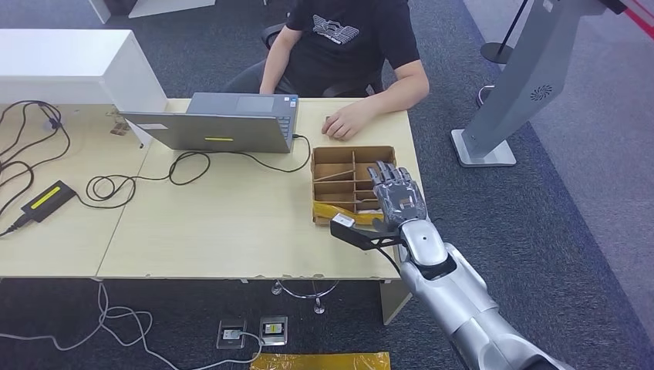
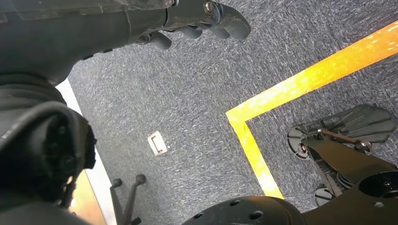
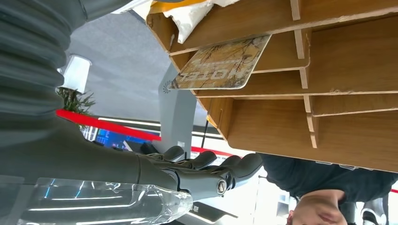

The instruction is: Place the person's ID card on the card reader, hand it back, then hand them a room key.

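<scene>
A hotel room key card [image 3: 220, 63] leans in one slot of the cardboard divider box [image 3: 328, 117]. The box [image 1: 351, 150] sits at the table's right end. My right hand [image 1: 397, 196] hovers over the box's right side, fingers stretched out and holding nothing; those fingers [image 3: 206, 168] sit apart from the card. The black card reader [image 1: 48, 199] with a yellow-green strip lies far left on the table. A person [image 1: 339, 46] sits across the table, one hand [image 1: 345, 123] resting just beyond the box. My left hand [image 2: 202, 18] hangs over the carpet, holding nothing.
A grey laptop [image 1: 224, 123] stands open mid-table, with black cables [image 1: 139, 181] trailing left toward the reader. A white counter [image 1: 69, 62] borders the far left. A grey stand's base [image 1: 482, 146] sits on the floor to the right. Yellow tape [image 2: 300, 79] marks the carpet.
</scene>
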`<state>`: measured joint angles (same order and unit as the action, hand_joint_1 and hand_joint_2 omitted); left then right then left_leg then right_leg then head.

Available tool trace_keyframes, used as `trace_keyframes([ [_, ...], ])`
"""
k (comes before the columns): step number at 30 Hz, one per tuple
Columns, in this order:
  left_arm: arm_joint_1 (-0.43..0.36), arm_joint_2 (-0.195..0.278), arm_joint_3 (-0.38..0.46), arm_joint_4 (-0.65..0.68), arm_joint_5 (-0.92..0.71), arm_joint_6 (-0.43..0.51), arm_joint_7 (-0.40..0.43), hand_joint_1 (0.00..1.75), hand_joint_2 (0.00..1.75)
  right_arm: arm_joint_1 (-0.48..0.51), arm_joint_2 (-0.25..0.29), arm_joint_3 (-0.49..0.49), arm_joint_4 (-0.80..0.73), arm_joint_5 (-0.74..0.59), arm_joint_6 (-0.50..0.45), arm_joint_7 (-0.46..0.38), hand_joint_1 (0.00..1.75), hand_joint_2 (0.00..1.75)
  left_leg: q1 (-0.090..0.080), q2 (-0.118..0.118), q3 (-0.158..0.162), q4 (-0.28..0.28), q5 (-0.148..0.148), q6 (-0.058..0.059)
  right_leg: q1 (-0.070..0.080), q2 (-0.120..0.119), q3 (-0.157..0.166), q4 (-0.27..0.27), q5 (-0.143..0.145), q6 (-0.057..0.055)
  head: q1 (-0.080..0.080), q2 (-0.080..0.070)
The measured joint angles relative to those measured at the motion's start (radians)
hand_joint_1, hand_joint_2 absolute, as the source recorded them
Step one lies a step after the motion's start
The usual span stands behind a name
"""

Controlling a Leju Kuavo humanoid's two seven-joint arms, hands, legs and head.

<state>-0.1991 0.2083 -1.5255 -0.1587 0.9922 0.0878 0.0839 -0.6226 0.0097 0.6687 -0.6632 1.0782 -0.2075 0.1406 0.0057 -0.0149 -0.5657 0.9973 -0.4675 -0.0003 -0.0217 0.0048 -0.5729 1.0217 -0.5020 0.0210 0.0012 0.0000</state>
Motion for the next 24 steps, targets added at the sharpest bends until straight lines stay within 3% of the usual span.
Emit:
trace_keyframes([
  [15, 0.0, 0.0, 0.0, 0.0, 0.0, -0.001, 0.0, 0.0, 0.0, 0.0, 0.012, 0.0, 0.025, -0.003, 0.003, -0.003, 0.0, 1.75, 0.0, 0.0, 0.0, 0.0, 0.0, 0.0, 0.0, 0.0, 0.0, 0.0, 0.0, 0.0, 0.0, 0.0],
  [16, 0.0, 0.0, 0.0, 0.0, 0.0, -0.001, 0.0, 0.0, 0.0, 0.0, 0.014, 0.0, 0.025, -0.003, 0.004, -0.003, 0.24, 1.75, 0.0, 0.0, 0.0, 0.0, 0.0, 0.0, 0.0, 0.0, 0.0, 0.0, 0.0, 0.0, 0.0, 0.0],
  [19, 0.0, 0.0, 0.0, 0.0, 0.0, -0.001, 0.0, 0.0, 0.0, 0.0, 0.015, 0.0, 0.028, -0.004, 0.014, 0.0, 1.37, 1.75, 0.0, 0.0, 0.0, 0.0, 0.0, 0.0, 0.0, 0.0, 0.0, 0.0, 0.0, 0.0, 0.0, 0.0],
  [20, 0.0, 0.0, 0.0, 0.0, 0.0, -0.001, 0.0, 0.0, 0.0, 0.0, 0.015, 0.0, 0.029, -0.004, 0.019, 0.002, 1.57, 1.75, 0.0, 0.0, 0.0, 0.0, 0.0, 0.0, 0.0, 0.0, 0.0, 0.0, 0.0, 0.0, 0.0, 0.0],
  [24, 0.0, 0.0, 0.0, 0.0, 0.002, -0.001, 0.0, 0.0, 0.0, 0.0, 0.016, 0.0, 0.031, -0.003, 0.035, 0.004, 1.75, 1.75, 0.0, 0.0, 0.0, 0.0, 0.0, 0.0, 0.0, 0.0, 0.0, 0.0, 0.0, 0.0, 0.0, 0.0],
])
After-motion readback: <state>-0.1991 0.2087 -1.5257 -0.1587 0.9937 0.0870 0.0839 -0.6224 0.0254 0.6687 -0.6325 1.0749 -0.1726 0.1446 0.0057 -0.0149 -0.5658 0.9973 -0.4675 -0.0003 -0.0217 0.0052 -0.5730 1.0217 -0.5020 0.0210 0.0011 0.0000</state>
